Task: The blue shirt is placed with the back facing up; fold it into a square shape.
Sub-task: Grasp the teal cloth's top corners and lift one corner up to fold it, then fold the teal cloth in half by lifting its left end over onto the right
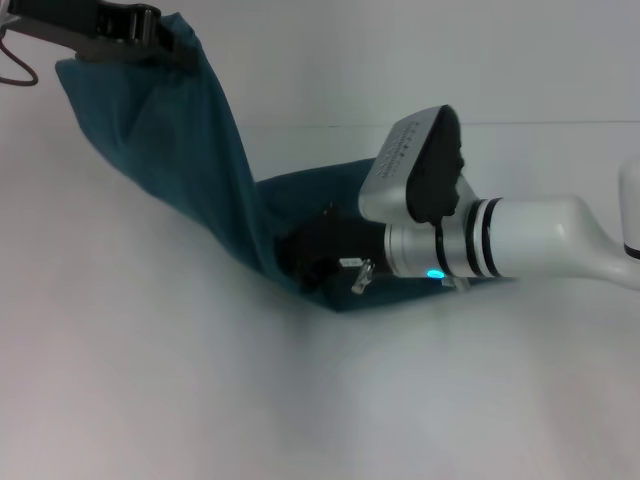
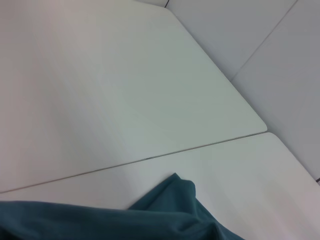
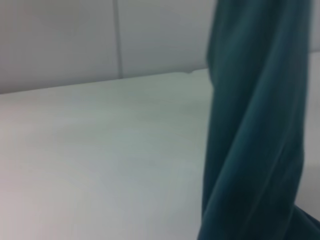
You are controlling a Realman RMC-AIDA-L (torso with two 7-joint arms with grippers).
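The blue shirt [image 1: 170, 130] hangs as a dark teal sheet stretched from the upper left down to the table's middle. My left gripper [image 1: 160, 38] is raised at the far left, shut on the shirt's upper edge. My right gripper [image 1: 303, 256] sits low near the table's centre, shut on the shirt's lower part, where a bunched fold lies on the table. In the left wrist view a fold of the shirt [image 2: 165, 215] rests on the white surface. The right wrist view shows the shirt [image 3: 255, 125] hanging close by in vertical folds.
The white table [image 1: 200, 390] spreads wide in front and to the left. A seam between two tabletops [image 2: 150, 157] runs behind the cloth. A thin dark cable [image 1: 15, 72] loops at the far left edge. A pale wall stands behind the table.
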